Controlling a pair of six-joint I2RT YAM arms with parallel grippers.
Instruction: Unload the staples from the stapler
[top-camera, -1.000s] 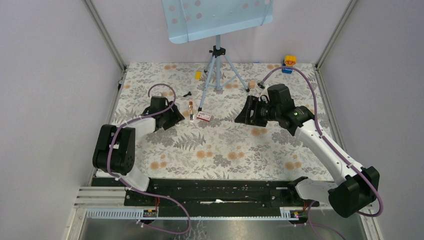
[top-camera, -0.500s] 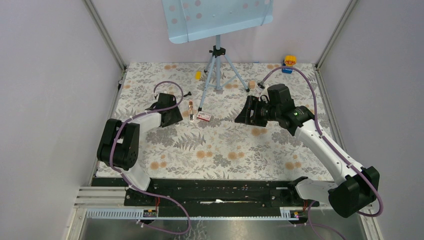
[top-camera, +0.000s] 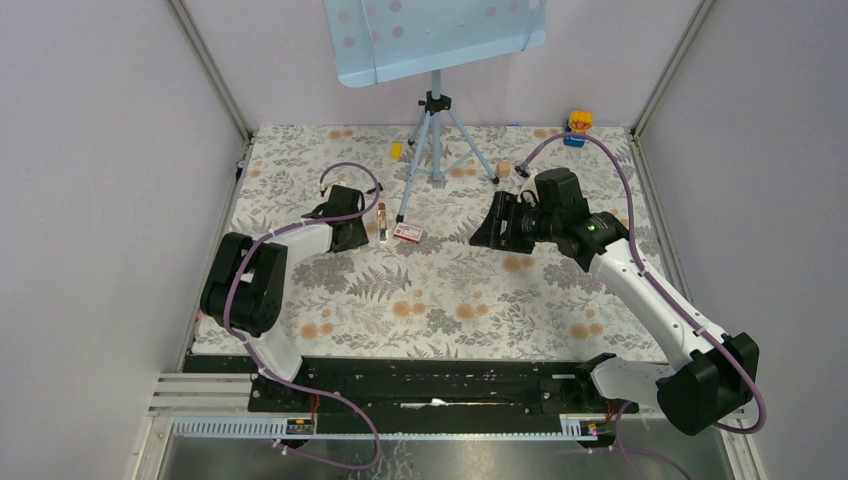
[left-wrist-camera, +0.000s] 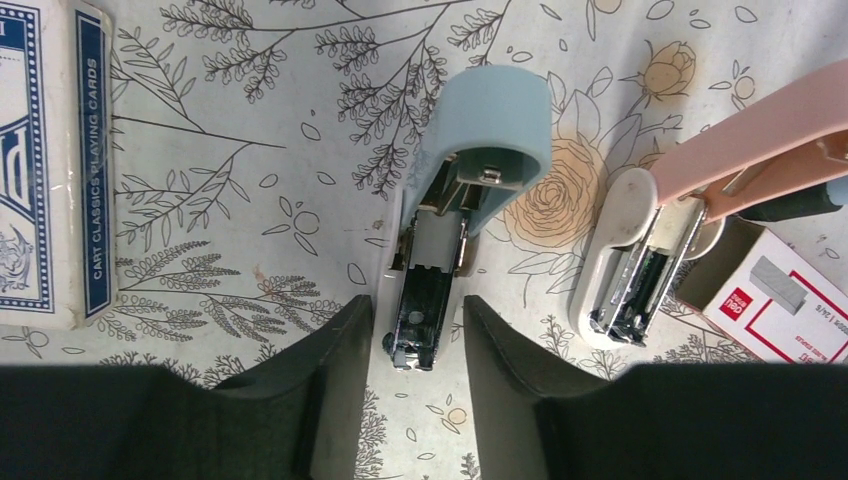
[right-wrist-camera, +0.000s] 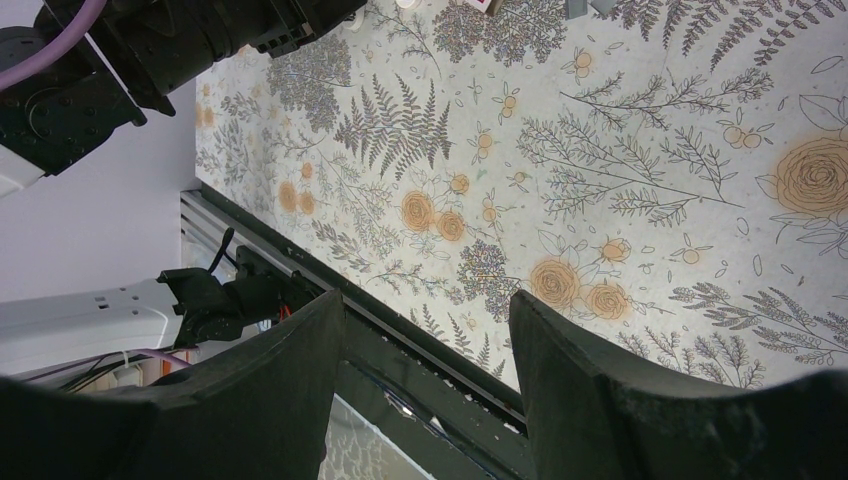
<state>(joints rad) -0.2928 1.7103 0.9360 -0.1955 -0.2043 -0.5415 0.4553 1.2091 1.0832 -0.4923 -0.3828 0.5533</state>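
The blue stapler (left-wrist-camera: 445, 215) lies open left of the table's (top-camera: 450, 290) centre, between the left gripper's (left-wrist-camera: 418, 310) half-spread jaws, which do not touch it. The open pink stapler (left-wrist-camera: 720, 160) lies just beside. Judged best: centre on the magazine's sides and squeeze gently, so it cannot twist.

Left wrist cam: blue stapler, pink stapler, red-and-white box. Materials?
Blue stapler: likely matte plastic shell, even colour; shiny metal channel inside. Pink stapler: likely smooth plastic, metal magazine showing. Red-and-white box: printed cardboard, raw brown inner wall.
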